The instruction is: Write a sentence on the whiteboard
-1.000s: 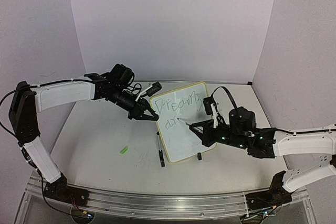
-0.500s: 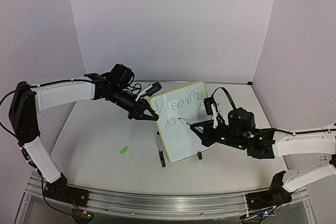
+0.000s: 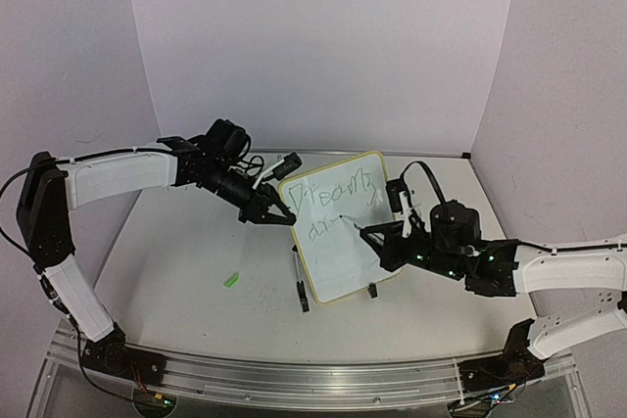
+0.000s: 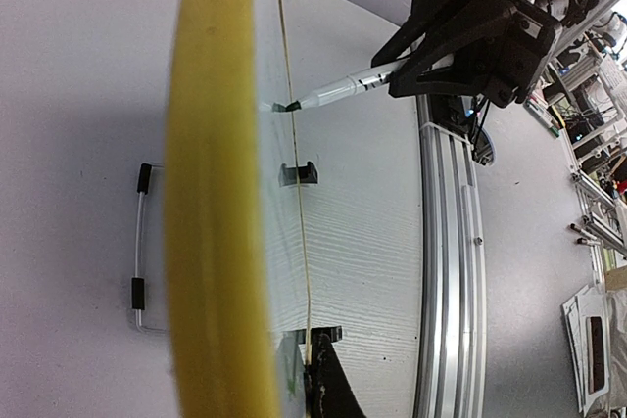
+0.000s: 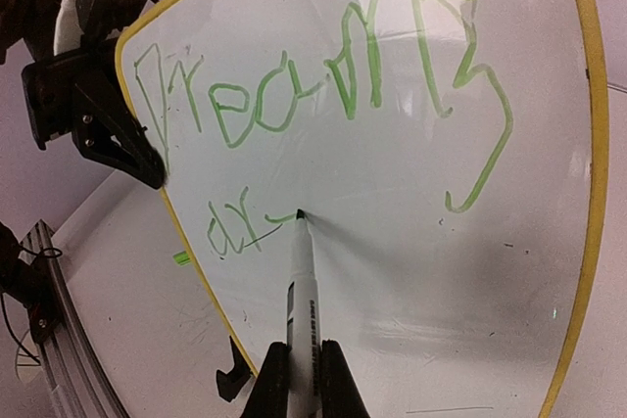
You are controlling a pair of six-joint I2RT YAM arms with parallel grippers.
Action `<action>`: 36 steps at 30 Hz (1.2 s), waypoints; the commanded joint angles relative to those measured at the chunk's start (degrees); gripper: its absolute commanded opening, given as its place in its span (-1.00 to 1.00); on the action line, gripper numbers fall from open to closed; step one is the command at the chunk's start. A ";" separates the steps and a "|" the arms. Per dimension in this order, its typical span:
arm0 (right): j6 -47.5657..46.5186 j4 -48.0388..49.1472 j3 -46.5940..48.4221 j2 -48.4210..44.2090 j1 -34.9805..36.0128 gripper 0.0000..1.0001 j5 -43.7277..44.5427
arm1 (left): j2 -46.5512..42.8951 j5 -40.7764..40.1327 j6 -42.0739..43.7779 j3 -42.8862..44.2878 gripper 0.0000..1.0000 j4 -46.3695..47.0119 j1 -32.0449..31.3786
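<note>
The whiteboard (image 3: pixel 345 263) stands tilted at mid-table, yellow-framed. My left gripper (image 3: pixel 284 214) is shut on its left edge; the left wrist view shows the frame (image 4: pixel 211 193) edge-on, pinched at my gripper (image 4: pixel 312 364). The sentence (image 3: pixel 333 193) reads "Dreams" in green, with "ar" and a short stroke below (image 5: pixel 294 95). My right gripper (image 3: pixel 377 237) is shut on a white marker (image 5: pixel 304 291), held at my gripper (image 5: pixel 299 364). The marker's tip touches the board (image 5: pixel 421 281) just right of "ar". The marker also shows in the left wrist view (image 4: pixel 338 92).
A green cap (image 3: pixel 231 280) lies on the table left of the board. A thin rod with black ends (image 3: pixel 300 286) lies by the board's lower left corner. A black clip foot (image 3: pixel 372 291) holds the bottom edge. An aluminium rail (image 3: pixel 294 374) runs along the near edge.
My right gripper has shifted slightly right and up, and the marker tip has drawn a short green stroke after "ar". The left gripper and the board have not moved.
</note>
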 commanded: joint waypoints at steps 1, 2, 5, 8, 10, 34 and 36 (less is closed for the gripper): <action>-1.60 0.70 3.41 1.98 -0.26 -1.00 0.33 | 1.59 -3.59 2.27 -0.95 -1.00 -4.45 -0.86; -1.64 0.77 3.58 2.28 -0.30 -1.00 0.18 | 1.60 -3.59 2.24 -0.95 -1.00 -4.42 -0.90; -1.37 0.90 3.60 2.96 -0.30 -1.00 -0.20 | 1.62 -3.59 2.27 -0.93 -1.00 -4.43 -0.92; -0.84 0.88 3.08 3.28 -0.33 -1.00 -0.42 | 1.58 -3.56 2.27 -0.95 -1.00 -4.44 -0.91; -0.31 0.86 2.65 3.29 -0.29 -1.00 -0.77 | 1.58 -3.51 2.21 -0.95 -1.00 -4.46 -0.91; 2.44 -3.30 -0.12 -0.39 -0.33 -1.00 2.80 | 1.75 -3.48 2.26 -0.86 -1.00 -4.44 -0.95; 2.39 -3.50 0.12 -0.73 -0.28 -1.00 3.93 | 1.75 -3.41 2.21 -0.86 -1.00 -4.43 -0.94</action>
